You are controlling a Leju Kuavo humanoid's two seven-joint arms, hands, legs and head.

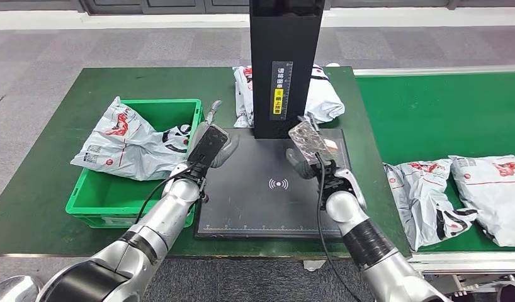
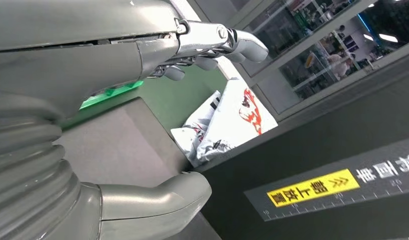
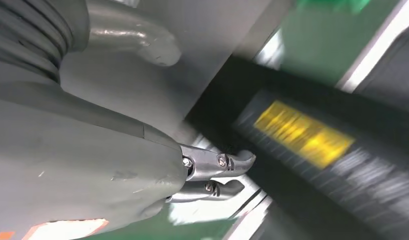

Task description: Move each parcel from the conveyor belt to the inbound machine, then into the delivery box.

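The black inbound machine has a flat scan platform (image 1: 274, 189) and an upright column (image 1: 285, 63). My left hand (image 1: 208, 146) hovers over the platform's left edge, fingers spread and holding nothing. My right hand (image 1: 310, 145) hovers over the platform's right half beside the column, also holding nothing. One white parcel (image 1: 126, 141) lies in the green delivery box (image 1: 97, 204). Another parcel (image 1: 324, 94) lies behind the column and appears past my left hand (image 2: 92, 65) as a white bag (image 2: 227, 120). Two more parcels (image 1: 431, 198) (image 1: 494, 189) rest on the green conveyor belt (image 1: 431, 113).
The column's yellow label (image 2: 312, 190) is close in front of my left hand, and it shows blurred (image 3: 302, 132) beyond my right hand (image 3: 92, 140). The green table (image 1: 41, 157) ends at the grey floor on the left. The belt's metal rail (image 1: 469, 259) runs at the right front.
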